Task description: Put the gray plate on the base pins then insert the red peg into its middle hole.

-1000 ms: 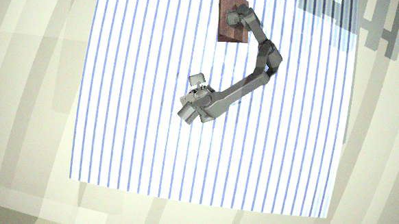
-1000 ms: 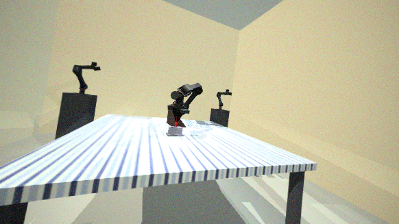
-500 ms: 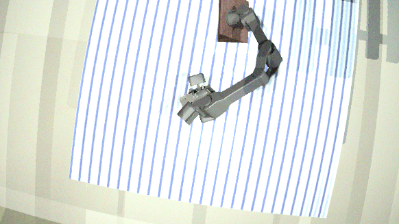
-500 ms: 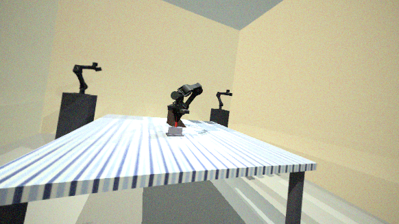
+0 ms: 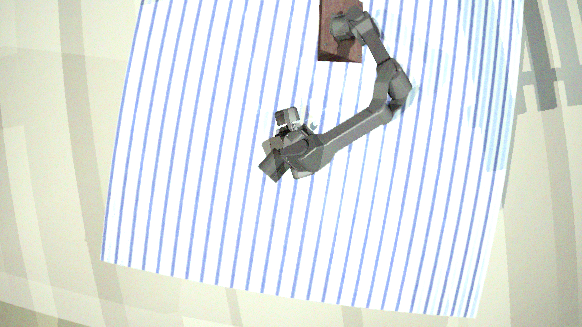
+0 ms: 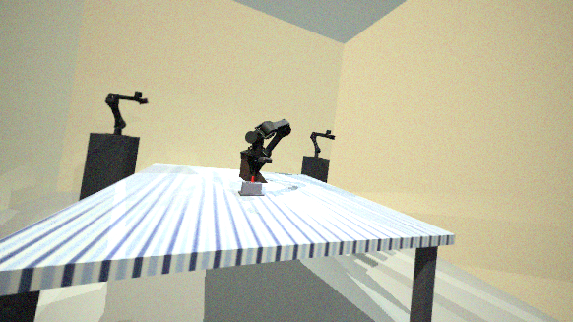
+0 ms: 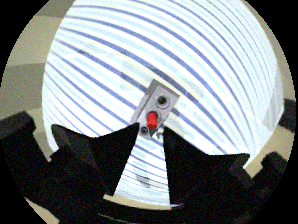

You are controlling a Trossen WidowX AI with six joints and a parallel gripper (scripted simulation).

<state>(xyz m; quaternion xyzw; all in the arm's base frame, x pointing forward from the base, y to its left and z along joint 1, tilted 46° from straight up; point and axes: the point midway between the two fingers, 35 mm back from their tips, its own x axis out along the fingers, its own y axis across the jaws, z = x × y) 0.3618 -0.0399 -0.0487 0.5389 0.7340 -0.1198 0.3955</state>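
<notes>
The gray plate (image 7: 156, 93) lies on the base (image 6: 243, 194), seemingly flat, with round pin spots showing at both ends in the wrist view. The red peg (image 7: 152, 120) (image 6: 252, 179) stands at the plate's middle hole, its upper part above the plate; how deep it sits cannot be told. My gripper (image 7: 152, 128) is partly open, pointing down, with its black fingertips on either side of the peg and visible gaps to it. Nothing is held. In the top view the arm's wrist hides the plate, base and peg.
The arm stands on a brown wooden block (image 5: 332, 3) at the back of the striped table (image 5: 200, 213) (image 6: 207, 229). Two other arms on dark pedestals (image 6: 109, 165) (image 6: 315, 167) stand beyond the table.
</notes>
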